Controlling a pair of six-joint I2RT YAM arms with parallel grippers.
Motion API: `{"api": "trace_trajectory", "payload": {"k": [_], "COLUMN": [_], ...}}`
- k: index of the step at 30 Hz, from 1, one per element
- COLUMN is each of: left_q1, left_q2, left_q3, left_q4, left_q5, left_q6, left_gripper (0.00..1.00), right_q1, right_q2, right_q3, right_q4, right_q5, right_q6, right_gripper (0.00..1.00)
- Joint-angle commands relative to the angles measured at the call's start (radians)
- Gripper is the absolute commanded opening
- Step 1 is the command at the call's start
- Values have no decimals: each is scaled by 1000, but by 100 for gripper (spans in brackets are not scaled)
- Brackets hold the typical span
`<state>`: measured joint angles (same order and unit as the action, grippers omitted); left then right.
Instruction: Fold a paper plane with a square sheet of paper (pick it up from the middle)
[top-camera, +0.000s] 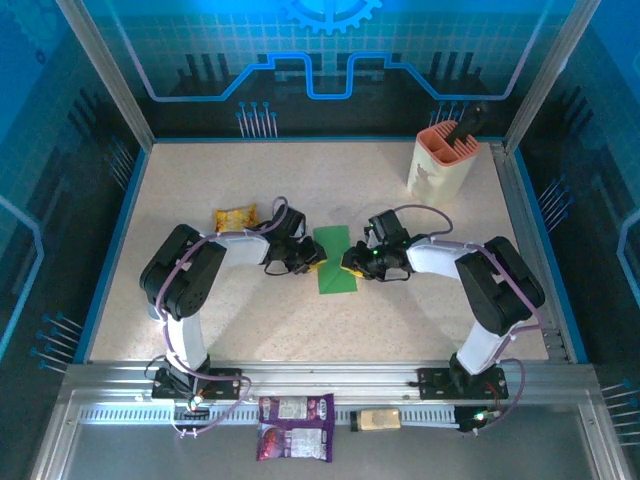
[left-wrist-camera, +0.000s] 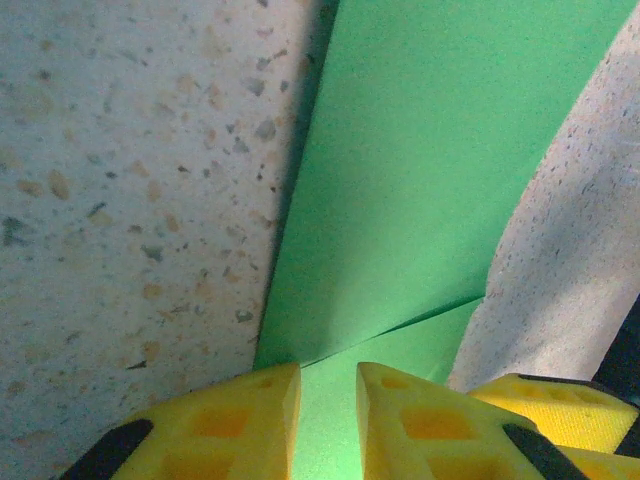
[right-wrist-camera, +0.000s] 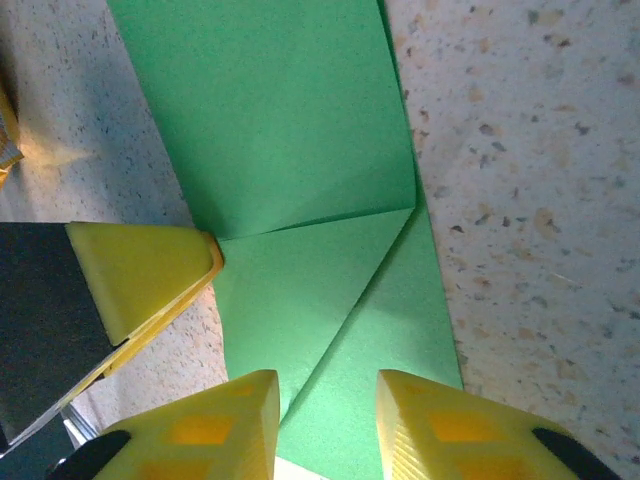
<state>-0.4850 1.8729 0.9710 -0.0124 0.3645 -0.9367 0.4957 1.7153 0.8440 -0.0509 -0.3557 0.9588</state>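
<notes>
The square sheet of paper (top-camera: 335, 258) is green and lies flat mid-table, folded into a narrow strip with a triangular flap (right-wrist-camera: 300, 290) creased over it. My left gripper (top-camera: 316, 262) reaches it from the left. In the left wrist view the left gripper (left-wrist-camera: 328, 420) has its yellow fingers a narrow gap apart, tips on the sheet (left-wrist-camera: 420, 180), with green paper showing between them. My right gripper (top-camera: 350, 264) comes from the right. In the right wrist view the right gripper (right-wrist-camera: 327, 425) stands open over the sheet's near edge. A left finger (right-wrist-camera: 150, 270) touches the flap's corner.
A yellow snack packet (top-camera: 236, 217) lies just left of and behind the left gripper. A cream and orange holder (top-camera: 440, 165) with a black tool stands at the back right. A purple packet (top-camera: 296, 412) and a small tan item (top-camera: 378, 419) lie on the front rail.
</notes>
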Motion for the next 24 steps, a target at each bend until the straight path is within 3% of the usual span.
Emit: {"api": "trace_trajectory", "payload": {"k": [1,24], "left_q1": [6,10], "left_q2": [35,35], "left_q3": [-27,-43], "left_q4": [-26,-13], "left_q5": [-26,-19], "left_q6": [-5,-29], "left_gripper": [24,23], "right_q1": [12,36], "right_q2": [23,79], "right_q3": [23,31], "right_q4": [6,65], "right_q5": [17,40], "right_q6": [30,110], "right_gripper": [31,26]}}
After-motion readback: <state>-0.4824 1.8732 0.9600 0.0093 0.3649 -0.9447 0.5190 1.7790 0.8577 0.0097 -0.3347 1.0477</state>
